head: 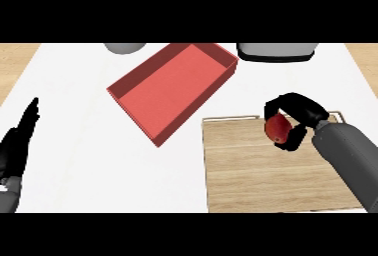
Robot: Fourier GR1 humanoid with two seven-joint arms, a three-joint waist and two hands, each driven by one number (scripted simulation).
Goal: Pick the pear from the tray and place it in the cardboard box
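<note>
A reddish pear [277, 128] sits in my right hand [297, 116], whose fingers and thumb curl round it above the wooden tray [258, 175] at the lower right. The hand hides part of the fruit. Up and to the left lies a red, open-topped box [173, 87], set at an angle on the white counter, with nothing inside. My left hand [18, 137] rests at the left edge of the view, fingers straight and pointing up, far from both tray and box.
A grey rounded object [124, 48] shows at the top edge left of the box. A white and dark appliance base [277, 51] stands at the top right. Wood surfaces border the white counter on both sides.
</note>
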